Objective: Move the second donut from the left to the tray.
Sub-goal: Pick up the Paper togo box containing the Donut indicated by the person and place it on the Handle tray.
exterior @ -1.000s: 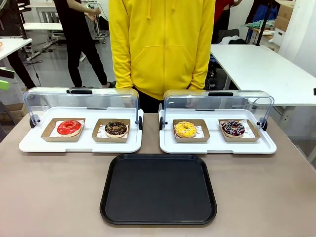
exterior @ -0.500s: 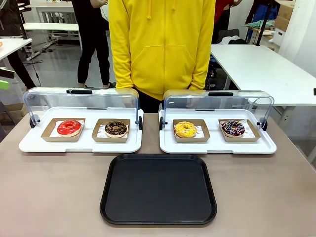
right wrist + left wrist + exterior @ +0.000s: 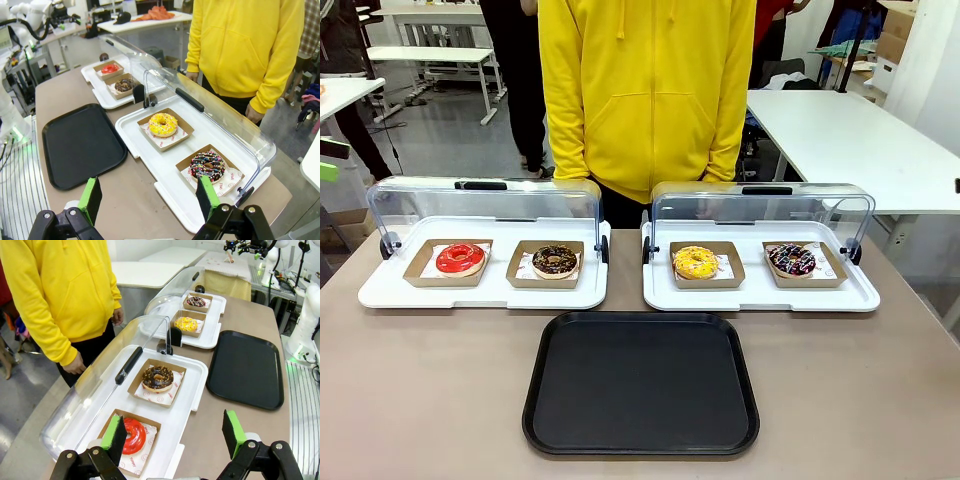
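Observation:
The second donut from the left point(image 3: 555, 260) is dark chocolate-glazed with light sprinkles. It lies in a brown cardboard holder on the left white tray, to the right of a red donut point(image 3: 460, 258). The black tray point(image 3: 640, 385) lies bare in front of both white trays, near my side. In the left wrist view my left gripper point(image 3: 175, 435) hangs open above the table's end, with the chocolate donut point(image 3: 157, 378) beyond it and the black tray point(image 3: 246, 369) to the right. My right gripper point(image 3: 149, 199) is open at the opposite end, far from the chocolate donut point(image 3: 124, 84).
Two white trays point(image 3: 485, 295) stand side by side with clear lids point(image 3: 485, 200) raised at the back. The right one holds a yellow donut point(image 3: 695, 262) and a multicoloured-sprinkle donut point(image 3: 791, 259). A person in a yellow hoodie point(image 3: 648, 90) stands at the far edge, hands down.
Nothing on the table has moved. A person in dark clothes in the background has walked to the right.

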You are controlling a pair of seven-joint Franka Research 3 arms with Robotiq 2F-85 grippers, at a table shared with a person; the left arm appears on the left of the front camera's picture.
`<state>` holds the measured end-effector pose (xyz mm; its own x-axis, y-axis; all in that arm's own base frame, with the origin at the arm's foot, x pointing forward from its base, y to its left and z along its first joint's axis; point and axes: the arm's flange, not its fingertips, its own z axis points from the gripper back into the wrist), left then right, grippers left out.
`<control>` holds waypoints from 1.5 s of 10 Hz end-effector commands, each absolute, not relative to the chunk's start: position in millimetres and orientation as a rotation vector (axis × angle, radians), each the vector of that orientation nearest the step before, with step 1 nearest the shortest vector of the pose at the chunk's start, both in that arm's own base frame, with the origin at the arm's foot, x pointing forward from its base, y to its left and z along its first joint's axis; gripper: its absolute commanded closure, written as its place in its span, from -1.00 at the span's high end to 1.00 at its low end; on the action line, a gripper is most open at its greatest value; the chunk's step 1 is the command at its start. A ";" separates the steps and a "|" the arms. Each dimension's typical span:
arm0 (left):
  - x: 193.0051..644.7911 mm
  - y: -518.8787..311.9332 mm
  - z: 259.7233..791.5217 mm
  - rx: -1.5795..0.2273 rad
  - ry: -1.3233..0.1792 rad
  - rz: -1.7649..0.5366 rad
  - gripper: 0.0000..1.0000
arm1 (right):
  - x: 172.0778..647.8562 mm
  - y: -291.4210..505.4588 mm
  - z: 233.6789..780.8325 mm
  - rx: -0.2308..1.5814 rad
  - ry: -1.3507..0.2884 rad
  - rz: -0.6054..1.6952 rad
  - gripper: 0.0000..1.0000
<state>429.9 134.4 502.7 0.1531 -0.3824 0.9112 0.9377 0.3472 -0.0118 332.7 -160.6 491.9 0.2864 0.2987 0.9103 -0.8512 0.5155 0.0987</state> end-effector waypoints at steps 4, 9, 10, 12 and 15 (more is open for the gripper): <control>429.9 134.2 503.7 -0.716 -1.004 -1.071 1.00 | 337.5 -161.1 493.5 0.665 -1.035 0.862 1.00; 429.9 134.2 503.7 -0.716 -1.004 -1.071 1.00 | 337.5 -161.1 493.5 0.665 -1.035 0.862 1.00; 429.9 134.2 503.7 -0.716 -1.004 -1.071 1.00 | 337.5 -161.1 493.5 0.665 -1.035 0.862 1.00; 429.9 134.2 503.7 -0.716 -1.004 -1.071 1.00 | 337.5 -161.1 493.5 0.665 -1.035 0.862 1.00; 429.9 134.2 503.7 -0.716 -1.004 -1.071 1.00 | 337.5 -161.1 493.5 0.665 -1.035 0.862 1.00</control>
